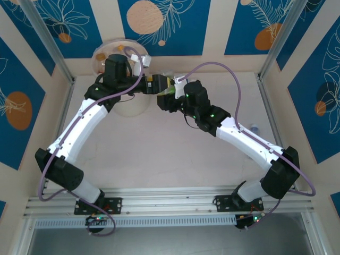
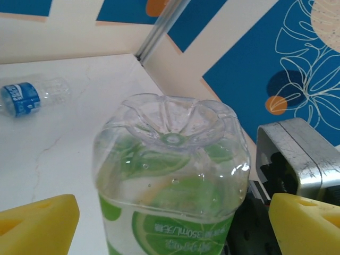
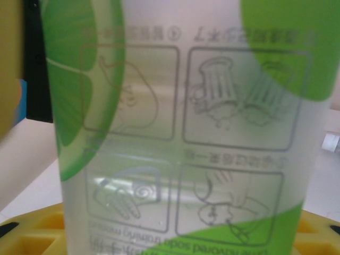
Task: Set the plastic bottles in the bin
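A clear plastic bottle with a green lime label [image 1: 169, 88] hangs in the air between both grippers, right of the bin [image 1: 106, 50]. My right gripper [image 1: 171, 100] is shut on the bottle [image 3: 180, 133], whose label is close up over the yellow pads [image 3: 32, 239]. My left gripper [image 1: 155, 85] stands open around the same bottle [image 2: 170, 159]. Its yellow fingertips [image 2: 37, 223] flank the bottle with a gap on each side, and the ribbed base points up. A second plastic bottle with a blue label [image 2: 32, 96] lies on the table.
The bin is a translucent tub at the back left, partly under my left arm. Metal frame posts [image 1: 265, 64] and blue patterned walls close in the table. A small bluish object [image 1: 254, 128] lies on the table to the right of my right arm.
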